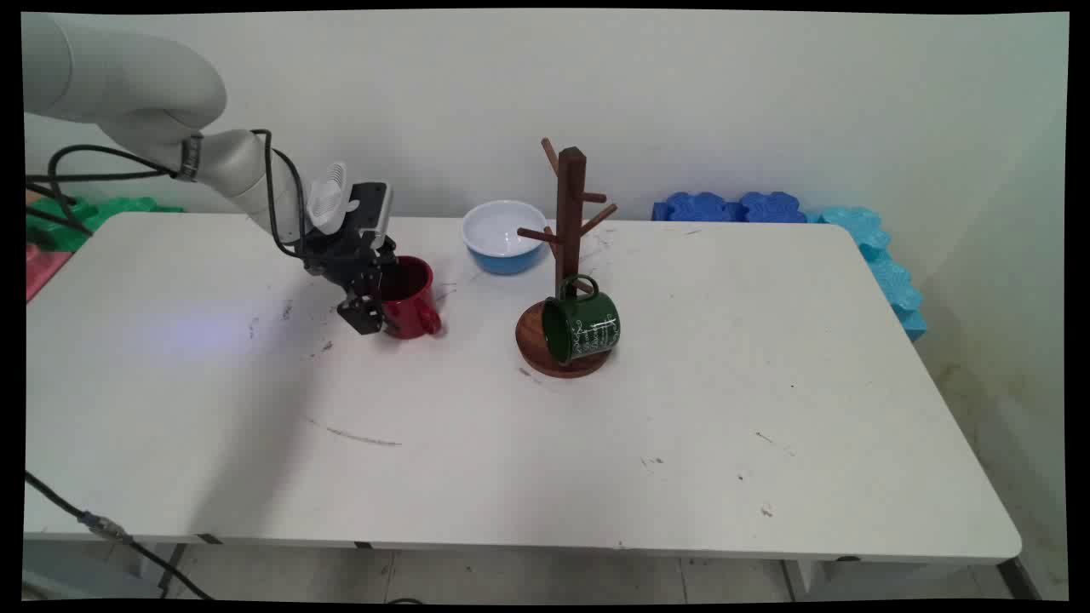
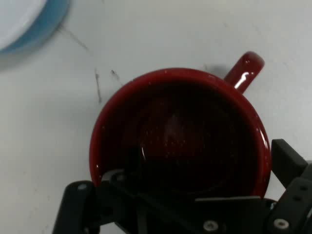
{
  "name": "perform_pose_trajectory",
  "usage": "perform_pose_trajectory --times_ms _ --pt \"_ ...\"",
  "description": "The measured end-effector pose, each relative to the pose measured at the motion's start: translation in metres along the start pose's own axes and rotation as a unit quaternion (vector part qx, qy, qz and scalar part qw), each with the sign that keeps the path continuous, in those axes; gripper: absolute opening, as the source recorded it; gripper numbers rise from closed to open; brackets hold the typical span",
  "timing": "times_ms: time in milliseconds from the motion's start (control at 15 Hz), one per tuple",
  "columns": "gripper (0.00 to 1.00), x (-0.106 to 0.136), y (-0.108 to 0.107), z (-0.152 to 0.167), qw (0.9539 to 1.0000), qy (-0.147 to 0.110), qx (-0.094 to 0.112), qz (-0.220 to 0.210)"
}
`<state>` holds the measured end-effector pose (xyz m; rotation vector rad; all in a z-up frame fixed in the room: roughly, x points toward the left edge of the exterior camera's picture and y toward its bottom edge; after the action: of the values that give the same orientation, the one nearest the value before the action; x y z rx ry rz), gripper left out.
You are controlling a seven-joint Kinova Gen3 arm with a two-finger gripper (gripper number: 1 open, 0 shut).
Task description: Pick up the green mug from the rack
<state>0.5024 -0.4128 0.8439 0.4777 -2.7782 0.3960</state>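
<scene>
A: Glossy red ceramic mug (image 2: 180, 141) upright on white counter (image 1: 545, 426), left of wooden mug tree (image 1: 569, 255).
B: Black claw (image 1: 368, 317) straddles its rim (one finger inside); fully open. Keep it vertical.

White rounded arm (image 1: 128, 94), black cables (image 1: 281, 196) looping at 9 o'clock. Black 2-finger gripper (image 1: 368, 317) (silver screws on its linkage).

bowl (image 2: 27, 22) cut off, blurred
</scene>
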Motion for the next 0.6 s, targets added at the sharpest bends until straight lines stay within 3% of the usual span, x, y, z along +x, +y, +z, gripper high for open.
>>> perform_pose_trajectory --times_ms 600 --pt "1.0 0.0105 0.0031 -0.0098 0.9997 0.018 0.01 -0.015"
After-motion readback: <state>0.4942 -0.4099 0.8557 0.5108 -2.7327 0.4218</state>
